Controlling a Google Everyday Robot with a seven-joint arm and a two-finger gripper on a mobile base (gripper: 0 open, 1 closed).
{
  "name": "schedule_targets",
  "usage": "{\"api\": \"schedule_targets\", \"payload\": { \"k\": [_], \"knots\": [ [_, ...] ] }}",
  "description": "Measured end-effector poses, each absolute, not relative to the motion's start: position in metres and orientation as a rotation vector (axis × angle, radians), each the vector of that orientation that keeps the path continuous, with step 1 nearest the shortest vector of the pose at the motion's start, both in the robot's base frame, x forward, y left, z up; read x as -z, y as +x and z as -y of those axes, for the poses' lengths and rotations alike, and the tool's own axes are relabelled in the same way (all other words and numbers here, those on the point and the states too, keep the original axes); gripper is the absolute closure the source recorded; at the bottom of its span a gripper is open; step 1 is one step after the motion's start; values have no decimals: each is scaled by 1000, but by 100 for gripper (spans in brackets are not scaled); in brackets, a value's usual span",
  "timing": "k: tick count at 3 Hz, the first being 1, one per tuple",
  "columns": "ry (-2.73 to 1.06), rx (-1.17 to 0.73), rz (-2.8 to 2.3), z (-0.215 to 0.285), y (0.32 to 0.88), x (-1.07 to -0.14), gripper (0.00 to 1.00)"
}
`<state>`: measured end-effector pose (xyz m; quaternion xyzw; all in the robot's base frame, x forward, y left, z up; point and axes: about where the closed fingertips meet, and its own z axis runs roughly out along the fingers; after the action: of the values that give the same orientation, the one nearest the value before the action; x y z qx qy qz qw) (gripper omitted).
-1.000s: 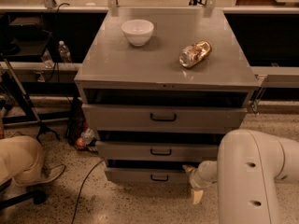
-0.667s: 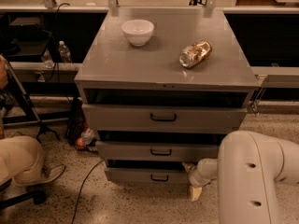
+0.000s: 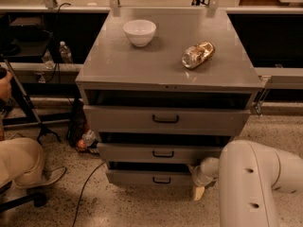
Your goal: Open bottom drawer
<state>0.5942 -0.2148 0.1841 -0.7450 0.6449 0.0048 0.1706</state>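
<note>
- The bottom drawer (image 3: 142, 178) sits at the lower middle of the frame. It is the lowest of three grey fronts on the desk (image 3: 118, 70), and its small black loop handle (image 3: 162, 179) is at the centre of its shallow face.
- The gripper (image 3: 199, 192) hangs at the lower right, just beside the right end of that drawer front and low to the floor. It is well apart from the handle. The jaws are wide open.
- The white arm (image 3: 251, 188) comes in from the lower right corner. Its low reach probably follows from the drawer lying so close to the speckled floor (image 3: 142, 207).
- A dark gap shows above each drawer front. I cannot tell whether the bottom one is pulled out at all.
- At the top of the frame, a white bowl (image 3: 139, 32) and a shiny can on its side rest on the desk, clear of the work.
- A seated person's leg (image 3: 19, 162) is at the lower left, away from the arm.
</note>
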Motion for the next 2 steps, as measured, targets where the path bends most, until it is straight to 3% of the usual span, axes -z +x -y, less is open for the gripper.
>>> {"api": "schedule_targets", "payload": {
  "k": [1, 2],
  "knots": [
    [-2104, -42, -1881, 224, 597, -163, 15],
    [-2114, -52, -1891, 227, 591, -157, 38]
  ]
}}
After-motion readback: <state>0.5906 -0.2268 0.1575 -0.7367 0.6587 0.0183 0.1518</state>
